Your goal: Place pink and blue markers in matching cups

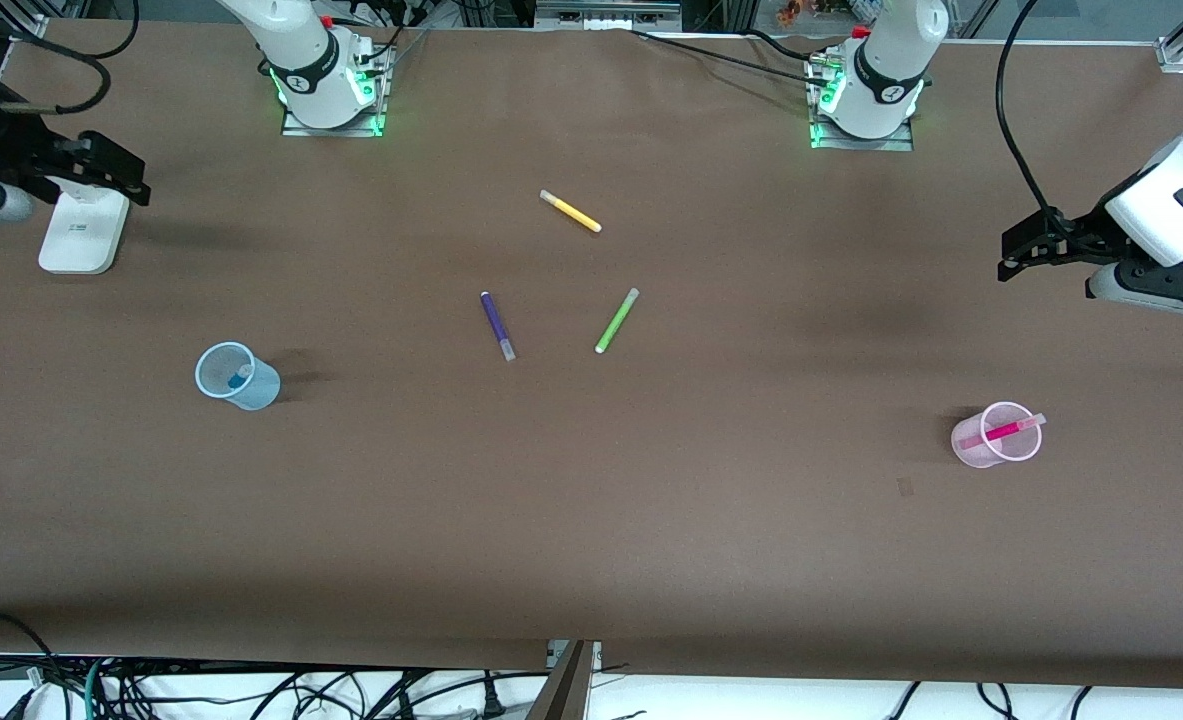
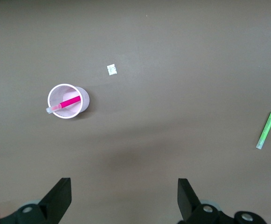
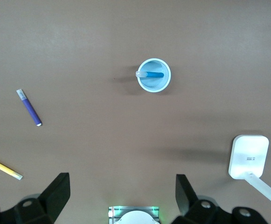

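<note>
The light blue cup (image 1: 237, 376) stands toward the right arm's end of the table. The blue marker (image 1: 244, 374) leans inside it, as the right wrist view also shows (image 3: 153, 74). The light pink cup (image 1: 997, 435) stands toward the left arm's end. The pink marker (image 1: 1002, 432) leans inside it with its pale cap over the rim, and shows in the left wrist view too (image 2: 66, 103). My left gripper (image 1: 1023, 250) is open and empty over bare table at its end (image 2: 124, 186). My right gripper (image 1: 103, 168) is open and empty over its end (image 3: 122, 184).
A yellow marker (image 1: 570, 211), a purple marker (image 1: 497, 325) and a green marker (image 1: 616, 320) lie loose mid-table. A white flat device (image 1: 83, 232) lies under my right gripper. A small white scrap (image 2: 111, 69) lies on the table near the pink cup.
</note>
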{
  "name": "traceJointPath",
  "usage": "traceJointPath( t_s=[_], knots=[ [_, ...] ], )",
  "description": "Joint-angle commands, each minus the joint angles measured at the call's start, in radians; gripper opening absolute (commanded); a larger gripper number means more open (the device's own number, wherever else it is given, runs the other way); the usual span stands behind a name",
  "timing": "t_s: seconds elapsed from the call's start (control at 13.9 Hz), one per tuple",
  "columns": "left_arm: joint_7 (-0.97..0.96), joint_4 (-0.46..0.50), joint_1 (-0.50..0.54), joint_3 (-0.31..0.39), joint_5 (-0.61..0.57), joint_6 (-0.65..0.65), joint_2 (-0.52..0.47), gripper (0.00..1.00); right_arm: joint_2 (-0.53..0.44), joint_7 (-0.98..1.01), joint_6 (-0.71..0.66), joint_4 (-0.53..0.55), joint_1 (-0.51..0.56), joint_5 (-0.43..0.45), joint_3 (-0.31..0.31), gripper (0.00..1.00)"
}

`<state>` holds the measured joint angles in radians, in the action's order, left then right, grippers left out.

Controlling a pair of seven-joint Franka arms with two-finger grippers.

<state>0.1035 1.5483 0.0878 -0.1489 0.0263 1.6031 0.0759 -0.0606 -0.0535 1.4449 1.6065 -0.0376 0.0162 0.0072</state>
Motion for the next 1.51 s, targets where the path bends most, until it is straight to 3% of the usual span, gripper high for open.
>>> traceJointPath(
  t_s=[0.0, 0.29, 0.43, 1.44],
  knots=[
    [0.01, 0.024, -0.037, 0.037, 0.021, 0.014, -0.024, 1.0, -0.008, -0.008, -0.024, 0.023, 0.002, -0.001, -0.018, 1.0],
    [0.01, 0.024, -0.049, 0.045, 0.018, 0.012, -0.027, 1.0, 0.01, -0.006, -0.052, 0.001, 0.004, -0.035, -0.033, 1.0],
    [0.01, 0.022, -0.108, 0.11, 0.017, 0.011, -0.03, 1.0, 0.039, 0.0, -0.069, -0.034, 0.007, -0.032, -0.033, 1.0],
    [0.018, 0.024, -0.102, 0.107, 0.024, 0.011, -0.027, 1.0, 0.042, -0.002, -0.067, -0.039, 0.005, -0.032, -0.033, 1.0]
  ],
)
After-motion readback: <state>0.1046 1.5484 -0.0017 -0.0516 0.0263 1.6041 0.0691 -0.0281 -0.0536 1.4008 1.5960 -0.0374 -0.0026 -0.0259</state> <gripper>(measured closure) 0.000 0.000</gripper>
